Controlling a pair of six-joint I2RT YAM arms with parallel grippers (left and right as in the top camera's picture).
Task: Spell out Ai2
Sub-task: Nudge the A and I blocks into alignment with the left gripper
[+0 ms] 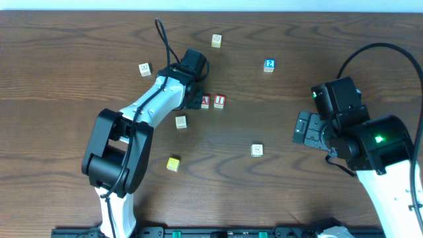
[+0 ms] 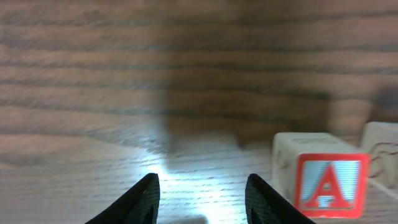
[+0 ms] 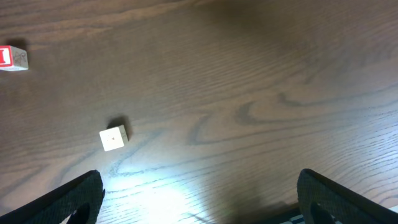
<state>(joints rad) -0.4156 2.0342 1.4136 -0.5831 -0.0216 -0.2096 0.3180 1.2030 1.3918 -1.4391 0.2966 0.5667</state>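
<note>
A red "A" block (image 1: pixel 205 102) and a red "I" block (image 1: pixel 219 102) sit side by side at the table's middle. The A block also shows in the left wrist view (image 2: pixel 322 182), with the I block's edge (image 2: pixel 382 152) behind it. A blue "2" block (image 1: pixel 269 65) lies apart at the upper right. My left gripper (image 1: pixel 196 100) (image 2: pixel 202 198) is open and empty, low over the table just left of the A block. My right gripper (image 1: pixel 302 127) (image 3: pixel 199 196) is open wide and empty at the right side. The I block shows at the far left of the right wrist view (image 3: pixel 12 58).
Other letter blocks lie scattered: a cream one (image 1: pixel 217 40) at the top, one (image 1: pixel 145 69) at the upper left, one (image 1: pixel 181 121) by the left arm, a yellow one (image 1: pixel 173 164) below, and a cream one (image 1: pixel 257 151) (image 3: pixel 113 137) at the lower middle.
</note>
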